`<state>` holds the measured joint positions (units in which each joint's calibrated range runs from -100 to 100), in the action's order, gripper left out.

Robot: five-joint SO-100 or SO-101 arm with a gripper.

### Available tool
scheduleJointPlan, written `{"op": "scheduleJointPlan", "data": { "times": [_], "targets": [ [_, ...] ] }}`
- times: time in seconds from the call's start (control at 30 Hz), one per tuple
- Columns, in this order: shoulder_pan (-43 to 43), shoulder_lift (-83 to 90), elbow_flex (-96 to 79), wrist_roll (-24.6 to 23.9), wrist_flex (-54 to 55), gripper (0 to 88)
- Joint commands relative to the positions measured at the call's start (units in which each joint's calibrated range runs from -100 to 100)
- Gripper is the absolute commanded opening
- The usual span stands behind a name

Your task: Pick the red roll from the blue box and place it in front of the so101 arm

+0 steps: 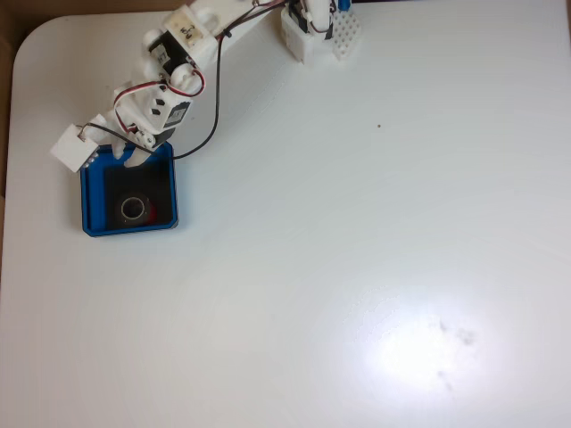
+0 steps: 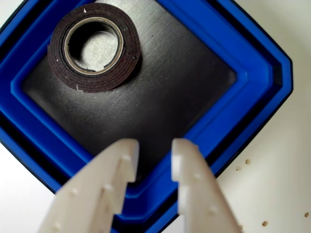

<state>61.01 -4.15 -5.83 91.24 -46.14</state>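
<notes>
White table point(image 1: 375, 223), rounded corner at upper left of the fixed view, bright glare patch lower right. Blue box point(image 1: 86, 201) sits directly on it at the left edge, mid-height. White arm base block point(image 1: 308, 40) stands on it at top centre. Small dark speck point(image 1: 379, 126) right of centre, upper half. In the wrist view, brown specks point(image 2: 248, 161) on the table at lower right beside the box corner.
</notes>
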Motion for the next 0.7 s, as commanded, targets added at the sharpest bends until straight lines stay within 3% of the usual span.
{"op": "scheduleJointPlan", "data": {
  "times": [0.0, 0.1, 0.3, 0.53, 0.67],
  "targets": [
    [-0.38, -4.21, 14.81, -0.26, -11.04, 0.8],
    [-0.38, -12.16, 27.84, -0.35, -16.48, 0.8],
    [-0.48, -27.29, 44.28, -0.26, -16.73, 0.8],
    [-0.48, -28.71, 45.27, -0.35, -16.81, 1.3],
    [-0.48, -28.79, 45.27, -0.43, -17.14, 6.2]
  ]
}}
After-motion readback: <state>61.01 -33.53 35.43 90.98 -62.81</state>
